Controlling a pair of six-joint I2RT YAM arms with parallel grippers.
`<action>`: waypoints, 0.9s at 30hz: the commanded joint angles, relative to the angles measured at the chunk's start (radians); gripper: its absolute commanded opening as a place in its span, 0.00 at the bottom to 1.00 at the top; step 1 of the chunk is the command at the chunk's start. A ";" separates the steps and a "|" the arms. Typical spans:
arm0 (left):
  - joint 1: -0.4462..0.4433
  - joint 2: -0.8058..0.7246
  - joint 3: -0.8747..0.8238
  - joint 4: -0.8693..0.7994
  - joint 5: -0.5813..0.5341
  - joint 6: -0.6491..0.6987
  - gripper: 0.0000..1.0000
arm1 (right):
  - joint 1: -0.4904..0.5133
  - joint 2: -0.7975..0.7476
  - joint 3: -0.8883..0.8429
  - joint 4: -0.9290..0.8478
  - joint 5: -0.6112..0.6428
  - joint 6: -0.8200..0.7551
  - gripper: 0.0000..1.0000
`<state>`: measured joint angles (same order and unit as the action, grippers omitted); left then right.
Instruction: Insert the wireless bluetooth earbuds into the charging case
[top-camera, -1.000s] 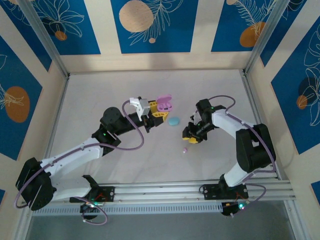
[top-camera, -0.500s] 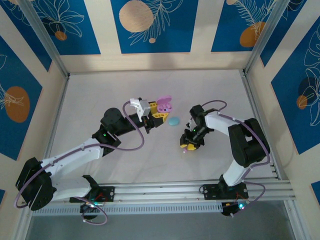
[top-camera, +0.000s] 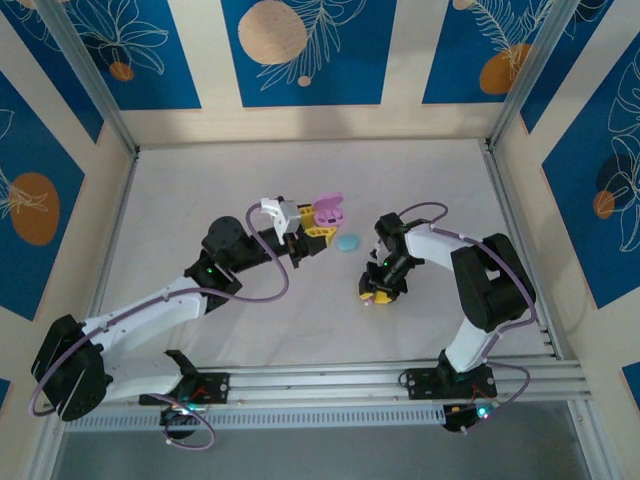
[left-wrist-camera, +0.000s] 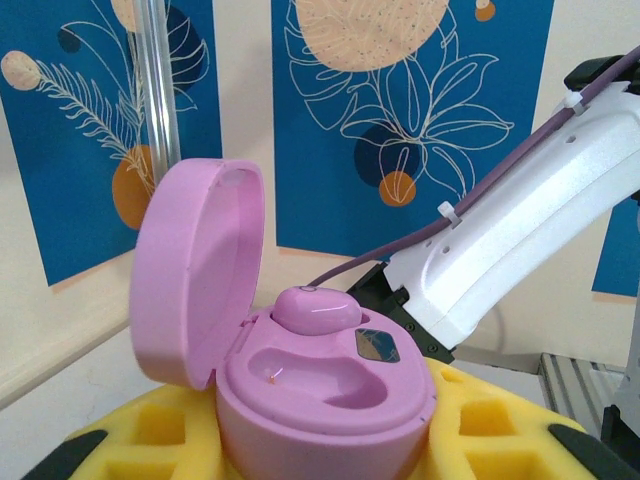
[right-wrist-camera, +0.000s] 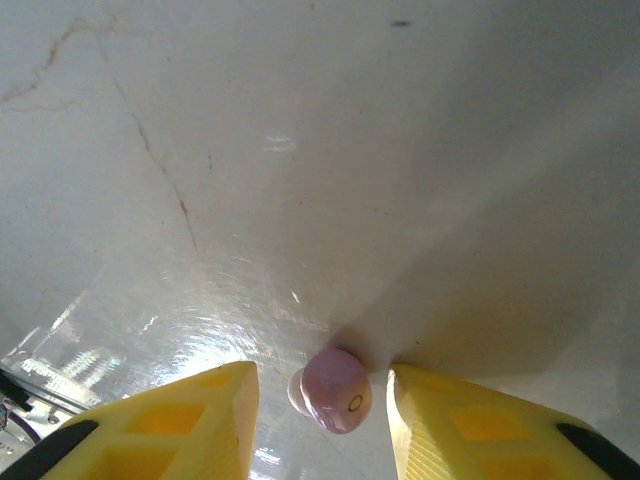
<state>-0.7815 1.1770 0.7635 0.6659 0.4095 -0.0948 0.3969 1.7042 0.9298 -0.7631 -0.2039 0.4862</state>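
The right hand (top-camera: 377, 291) has dropped from just right of centre toward lower centre in the top view. It now straddles the loose pink earbud (right-wrist-camera: 335, 390) lying on the bench (top-camera: 190, 190), fingers apart and not yet closed on it. The left hand (top-camera: 318, 228) stays clamped on the open charging case (left-wrist-camera: 320, 395), which already has a seated earbud (left-wrist-camera: 314, 308) in it. The pickup looks ready.

Left tool (top-camera: 318, 228) clamped, raised; right tool (top-camera: 375, 292) points down, parted.
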 joint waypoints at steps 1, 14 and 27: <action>-0.010 -0.017 -0.004 0.032 -0.008 0.014 0.28 | 0.018 0.027 0.012 0.000 0.003 0.011 0.39; -0.010 -0.020 -0.007 0.027 -0.012 0.018 0.29 | 0.049 0.006 0.063 -0.011 -0.008 0.016 0.33; -0.011 -0.028 -0.010 0.025 -0.015 0.018 0.29 | 0.075 0.047 0.115 -0.026 0.002 0.030 0.40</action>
<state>-0.7815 1.1736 0.7589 0.6655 0.4080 -0.0944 0.4580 1.7329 1.0168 -0.7635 -0.1967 0.5014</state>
